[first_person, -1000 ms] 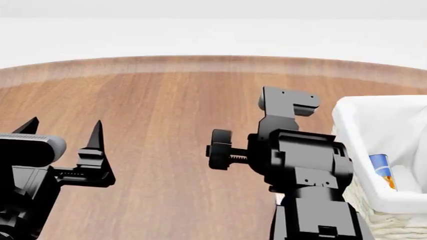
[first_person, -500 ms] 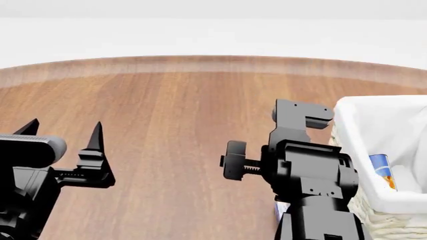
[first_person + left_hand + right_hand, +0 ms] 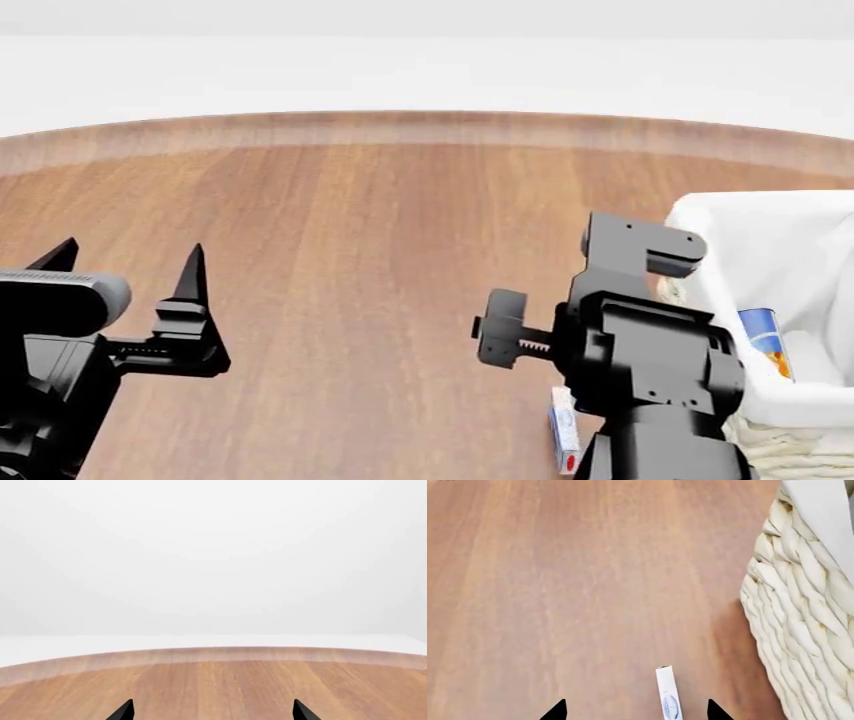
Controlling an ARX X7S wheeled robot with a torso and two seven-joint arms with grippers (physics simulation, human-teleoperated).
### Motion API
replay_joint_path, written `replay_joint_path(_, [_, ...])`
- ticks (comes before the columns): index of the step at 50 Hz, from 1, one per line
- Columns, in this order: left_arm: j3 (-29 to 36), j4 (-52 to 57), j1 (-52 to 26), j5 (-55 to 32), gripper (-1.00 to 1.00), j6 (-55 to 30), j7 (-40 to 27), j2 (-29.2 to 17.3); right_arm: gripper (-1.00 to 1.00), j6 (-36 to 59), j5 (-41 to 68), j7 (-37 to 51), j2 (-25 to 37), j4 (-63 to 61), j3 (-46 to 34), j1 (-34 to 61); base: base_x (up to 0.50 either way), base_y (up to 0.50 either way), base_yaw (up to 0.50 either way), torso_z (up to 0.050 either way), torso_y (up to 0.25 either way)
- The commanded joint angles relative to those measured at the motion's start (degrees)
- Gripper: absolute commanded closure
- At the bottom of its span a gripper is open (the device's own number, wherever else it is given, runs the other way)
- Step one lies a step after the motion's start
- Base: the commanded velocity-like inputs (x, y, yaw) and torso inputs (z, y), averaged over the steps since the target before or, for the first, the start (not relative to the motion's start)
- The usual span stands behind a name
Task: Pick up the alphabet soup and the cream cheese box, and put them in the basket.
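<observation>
Soup (image 3: 763, 341) is lying in the basket (image 3: 694, 225); your open right gripper (image 3: 635, 711) is above the table, short of the box (image 3: 668, 694), and your left gripper (image 3: 127, 262) is gaping empty.

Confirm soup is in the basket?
In. The soup, blue label with orange band, lies inside the basket against its liner. The cream cheese box is on the table, outside.

I see a brown wood-grain table (image 3: 334, 250) with a paler rim, a cream woven basket (image 3: 800, 630) with white liner, a blue and orange can (image 3: 763, 340), a white, blue-edged, red-marked box (image 3: 563, 432), and black arms.
</observation>
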Motion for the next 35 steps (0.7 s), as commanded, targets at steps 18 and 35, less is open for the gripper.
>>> replay_joint_path(18, [0.5, -0.3, 0.2, 0.2, -1.00, 1.3, 0.1, -0.4, -1.00, -0.7, -0.1, 2.5, 1.6, 0.0, 2.5, -1.1, 0.00, 0.00, 0.00, 0.000, 0.000])
replay_joint_path(35, [1.6, -0.5, 1.1, 1.9, -1.00, 3.5, 0.2, -0.6, -1.00, -1.3, -0.2, 2.4, 1.6, 0.0, 2.7, -1.7, 0.00, 0.00, 0.00, 0.000, -0.109])
